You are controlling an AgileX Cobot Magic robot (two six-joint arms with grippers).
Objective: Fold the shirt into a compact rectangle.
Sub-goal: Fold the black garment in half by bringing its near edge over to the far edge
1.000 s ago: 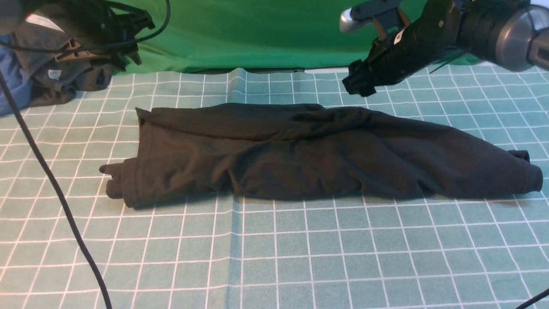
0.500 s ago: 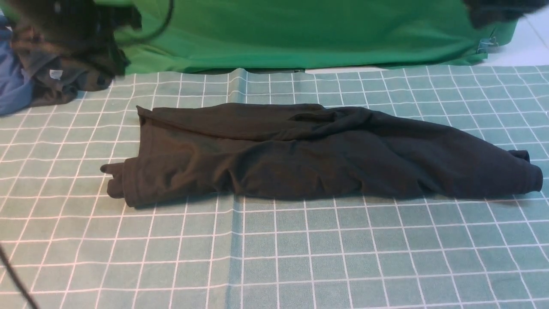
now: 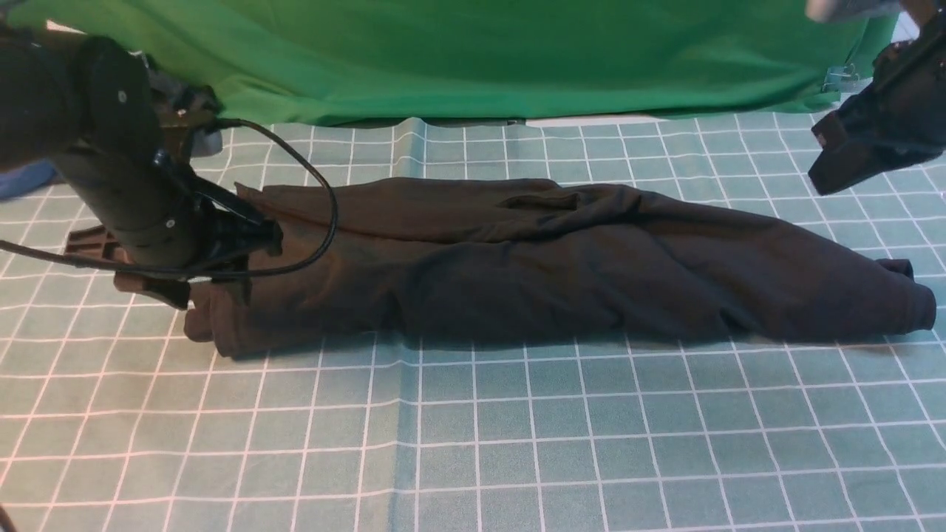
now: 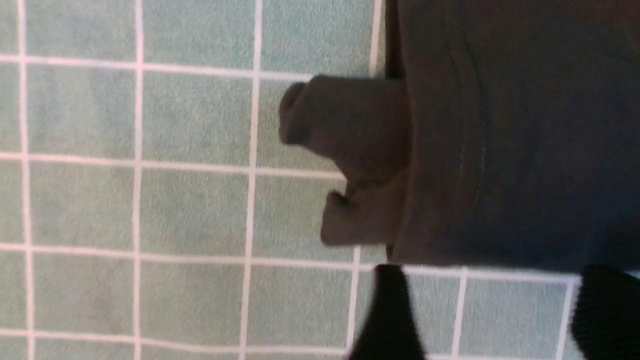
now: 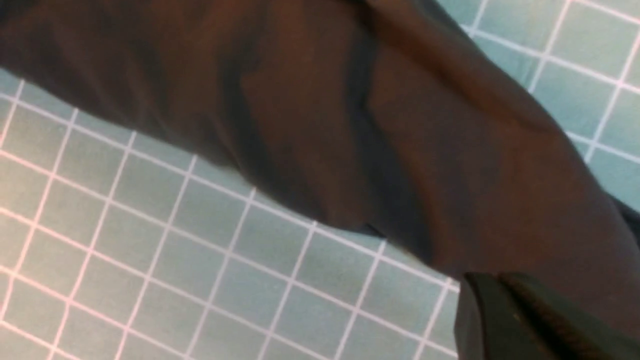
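The black shirt [image 3: 532, 258] lies folded into a long, rumpled strip across the checked cloth; its print and neck label are hidden. My left gripper [image 3: 185, 284] hovers low at the strip's left end. In the left wrist view it [image 4: 492, 300] is open, with bare cloth between the fingers [image 4: 390, 310], just off the shirt's edge [image 4: 500, 150] where a sleeve piece [image 4: 345, 125] sticks out. My right gripper [image 3: 831, 174] hangs above the table behind the shirt's right end. In the right wrist view it [image 5: 505, 285] is shut and empty above the dark fabric [image 5: 350, 125].
The green-and-white checked cloth [image 3: 473, 443] covers the table. A green backdrop [image 3: 480, 59] hangs at the back. A cable [image 3: 325, 222] from my left arm loops over the shirt's left part. A sliver of blue fabric [image 3: 29, 181] shows at the far left edge.
My left arm has swung down from the back left to the shirt's left end. My right arm nearly left the view, then came back at the far right. The shirt has not moved.
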